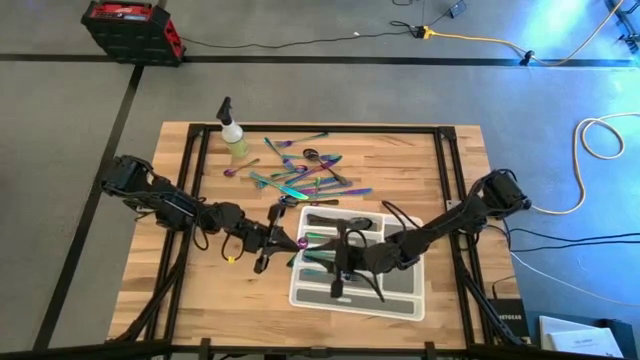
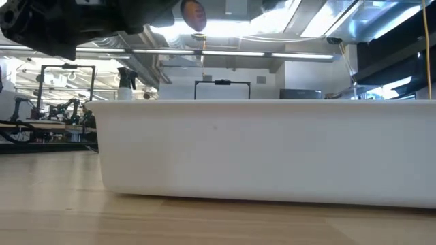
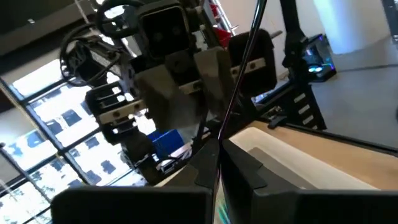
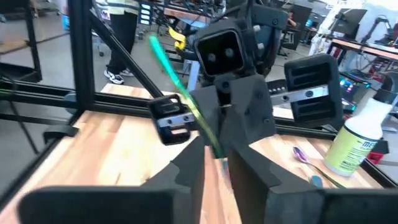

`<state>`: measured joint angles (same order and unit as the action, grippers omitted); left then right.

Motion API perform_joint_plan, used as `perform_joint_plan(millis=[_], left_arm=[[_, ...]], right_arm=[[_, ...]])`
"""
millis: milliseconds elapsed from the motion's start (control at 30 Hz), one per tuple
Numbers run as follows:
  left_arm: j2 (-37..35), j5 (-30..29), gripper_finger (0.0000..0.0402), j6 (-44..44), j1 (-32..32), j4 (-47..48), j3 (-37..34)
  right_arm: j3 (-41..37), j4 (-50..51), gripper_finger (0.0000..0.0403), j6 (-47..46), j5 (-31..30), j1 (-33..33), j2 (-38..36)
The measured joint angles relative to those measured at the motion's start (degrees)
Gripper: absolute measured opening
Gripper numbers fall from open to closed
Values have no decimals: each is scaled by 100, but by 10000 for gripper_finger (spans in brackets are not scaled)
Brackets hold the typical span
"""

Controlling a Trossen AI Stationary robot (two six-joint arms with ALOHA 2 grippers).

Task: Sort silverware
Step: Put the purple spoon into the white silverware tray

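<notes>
Mostly blocked low down by the tray wall, contents unseen from there; from above, some silverware lying in its compartments, partly hidden under both arms, kinds hard to tell. Left gripper clamped on a slim utensil beside the tray. Right gripper over the tray, slightly open around that green utensil; loose pile beyond, near a bottle.

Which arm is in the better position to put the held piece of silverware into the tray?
Probably the right: the left gripper is shut on the slim utensil beside the tray, but the right gripper faces it over the tray.
</notes>
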<state>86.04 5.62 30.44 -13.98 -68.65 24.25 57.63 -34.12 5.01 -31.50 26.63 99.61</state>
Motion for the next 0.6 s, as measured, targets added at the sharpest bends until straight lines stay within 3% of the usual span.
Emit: perform_joint_plan(millis=[133, 600], left_arm=[[0, 45, 0, -28, 22, 12, 2], [0, 40, 0, -60, 103, -8, 6]], right_arm=[[162, 10, 77, 168, -1, -98, 151], [293, 474, 74, -71, 316, -155, 164]])
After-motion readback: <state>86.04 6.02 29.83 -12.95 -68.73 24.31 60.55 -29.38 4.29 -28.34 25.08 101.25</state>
